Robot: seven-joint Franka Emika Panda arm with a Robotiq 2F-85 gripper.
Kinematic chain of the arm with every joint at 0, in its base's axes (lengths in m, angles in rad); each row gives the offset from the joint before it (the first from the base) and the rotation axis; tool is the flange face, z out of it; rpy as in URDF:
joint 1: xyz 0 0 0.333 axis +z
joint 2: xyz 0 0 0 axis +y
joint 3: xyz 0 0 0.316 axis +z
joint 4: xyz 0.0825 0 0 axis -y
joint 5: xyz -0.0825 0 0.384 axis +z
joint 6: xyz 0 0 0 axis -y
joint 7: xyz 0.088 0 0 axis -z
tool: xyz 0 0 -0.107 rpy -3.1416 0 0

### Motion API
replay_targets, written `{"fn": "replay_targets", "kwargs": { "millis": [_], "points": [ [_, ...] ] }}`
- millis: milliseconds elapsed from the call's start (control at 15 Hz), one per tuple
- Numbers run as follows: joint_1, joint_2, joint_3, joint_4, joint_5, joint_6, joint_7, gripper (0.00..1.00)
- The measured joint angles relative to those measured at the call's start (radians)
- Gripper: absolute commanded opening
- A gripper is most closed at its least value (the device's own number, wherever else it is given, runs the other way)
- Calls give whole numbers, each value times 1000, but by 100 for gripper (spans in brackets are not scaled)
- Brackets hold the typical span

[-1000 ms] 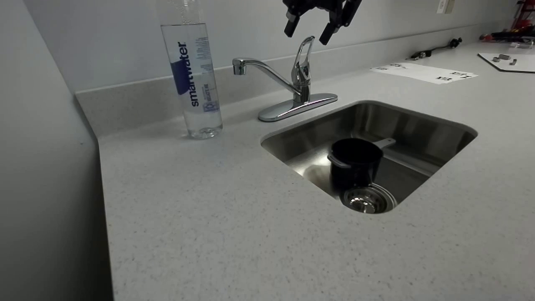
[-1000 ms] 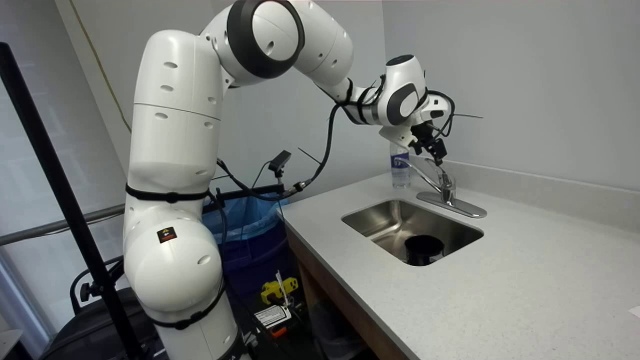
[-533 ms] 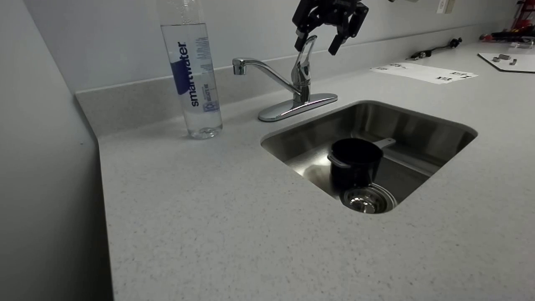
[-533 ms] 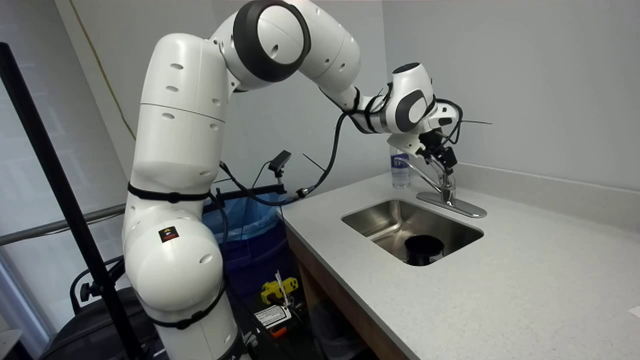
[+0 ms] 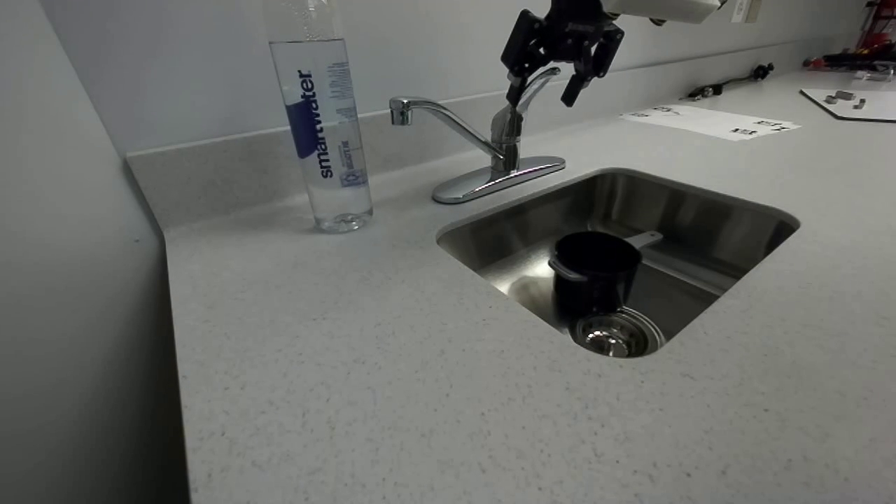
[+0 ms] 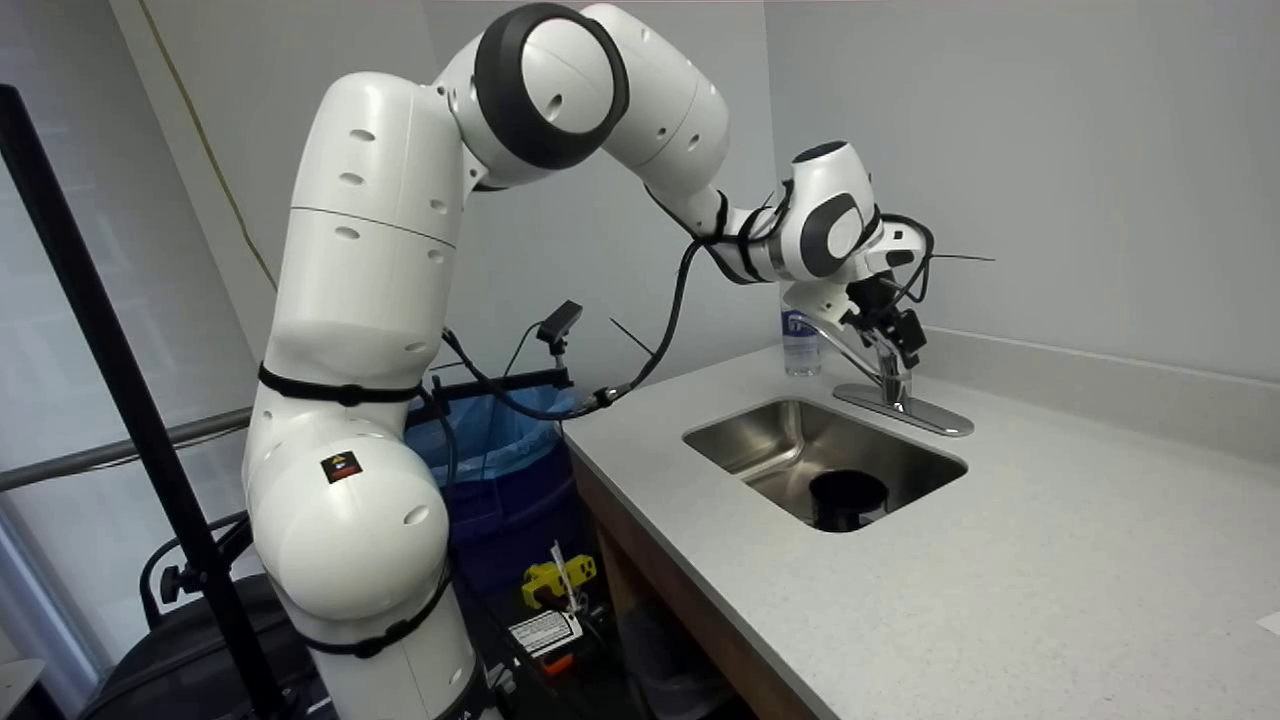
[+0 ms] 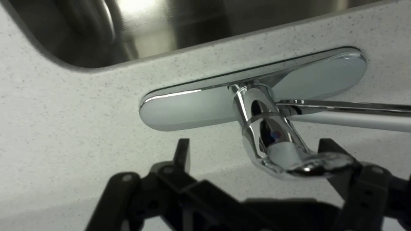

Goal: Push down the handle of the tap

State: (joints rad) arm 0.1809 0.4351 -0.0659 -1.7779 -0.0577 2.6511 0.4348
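The gripper (image 5: 543,92) hangs in the upper centre of an exterior view, pointing down over the tap (image 5: 508,150). Its two fingers (image 7: 182,154) stand well apart. The handle (image 5: 537,89), a slim chrome lever, rises from the top of the tap's body and slants toward the upper right of that frame. The finger on the left of that frame overlaps the handle. In the wrist view, the handle's tip overlaps the finger at the right of the frame, and the rest of the lever lies between the two fingers. Contact cannot be confirmed from these angles.

The tap's oval base plate (image 5: 467,188) sits flat on the counter (image 5: 392,350), just beside the sink (image 5: 665,199). The spout (image 5: 453,122) extends to the upper left.

A clear bottle (image 5: 323,133) with a "smartwater" label stands on the counter at the left, apart from the tap; it appears in both exterior views. A black pot (image 5: 595,283) stands upright in the sink, right of centre, with a drain (image 5: 611,343) just below it in the frame. Paper sheets (image 5: 707,122) lie on the counter at upper right.

In an exterior view, the white arm (image 6: 365,270) rises from the lower left, bends across the top and comes down at the right. A bin (image 6: 515,510) lined with a blue bag (image 6: 490,440) stands left of the counter.
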Motion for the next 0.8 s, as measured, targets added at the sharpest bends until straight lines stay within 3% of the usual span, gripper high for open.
{"fn": "replay_targets", "kwargs": {
  "millis": [800],
  "points": [
    [3, -37, -10, -77, -28, -32, -2, 100]
  ]
}}
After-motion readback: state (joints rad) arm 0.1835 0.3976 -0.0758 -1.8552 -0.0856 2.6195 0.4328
